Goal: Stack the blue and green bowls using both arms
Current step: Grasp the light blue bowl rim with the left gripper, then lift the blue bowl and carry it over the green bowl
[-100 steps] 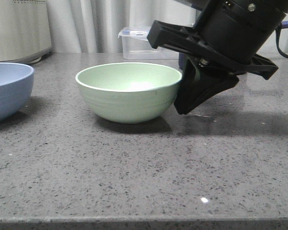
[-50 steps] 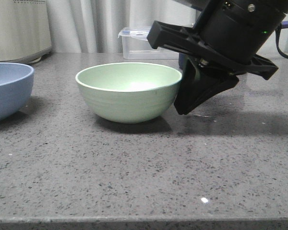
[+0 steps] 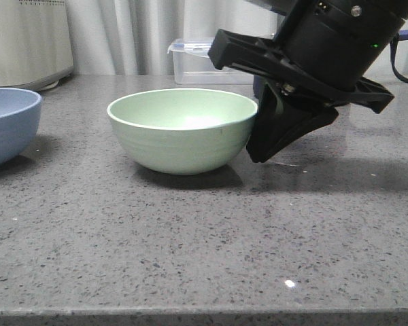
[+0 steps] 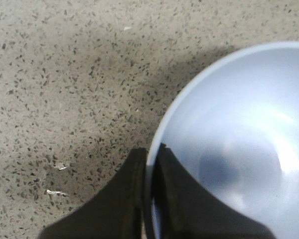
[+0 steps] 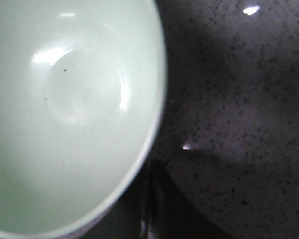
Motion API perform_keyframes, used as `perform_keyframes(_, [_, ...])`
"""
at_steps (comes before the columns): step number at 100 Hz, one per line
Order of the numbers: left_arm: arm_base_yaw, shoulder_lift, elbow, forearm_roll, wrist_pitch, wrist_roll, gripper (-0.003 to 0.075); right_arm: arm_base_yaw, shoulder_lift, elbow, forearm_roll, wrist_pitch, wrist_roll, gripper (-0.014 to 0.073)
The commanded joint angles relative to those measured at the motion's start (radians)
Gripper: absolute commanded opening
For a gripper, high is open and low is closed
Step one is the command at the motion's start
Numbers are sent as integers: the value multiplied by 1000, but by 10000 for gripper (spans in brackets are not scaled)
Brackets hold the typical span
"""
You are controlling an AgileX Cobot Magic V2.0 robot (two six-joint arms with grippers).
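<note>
Two bowls, one of each colour. Green bowl (image 3: 183, 129) sits upright on the grey speckled counter (image 3: 204, 238), about centre of the front view. Blue bowl (image 3: 7, 125) is at the far left edge of that view, partly cut off, well apart from the green one.

Two arms, but only the right arm (image 3: 340, 41) shows in the front view: bulky, black, coming down from upper right. Right gripper (image 3: 265, 139) is at the green bowl's right side, finger against the outer wall just under the rim. The right wrist view shows the dark fingers (image 5: 154, 199) closed together just outside the pale rim, not pinched on the green bowl's rim.

Left gripper (image 4: 150, 164) appears in the left wrist view only: two dark fingers (image 4: 127, 199) straddle the blue bowl's rim, one outside, one inside, closed tight on it. Both bowls are empty inside.

Other things: a clear plastic lidded container (image 3: 211, 64) behind the green bowl on the far side, a white appliance (image 3: 27, 41) far left, pale curtains (image 3: 143, 34) behind. A dark blue object sits behind the right arm, mostly hidden. Nothing lies between the two bowls.
</note>
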Motion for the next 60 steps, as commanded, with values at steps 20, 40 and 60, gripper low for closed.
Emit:
perform_keyframes(20, [-37, -19, -126, -33, 57, 26, -20, 2, -35, -22, 17, -39, -10, -81])
perform_keyframes(40, [-160, 36, -297, -37, 121, 26, -20, 2, -35, -22, 17, -39, -10, -81])
perform_keyframes(60, [-265, 132, -469, -69, 180, 26, -20, 2, -35, -22, 17, -39, -10, -81])
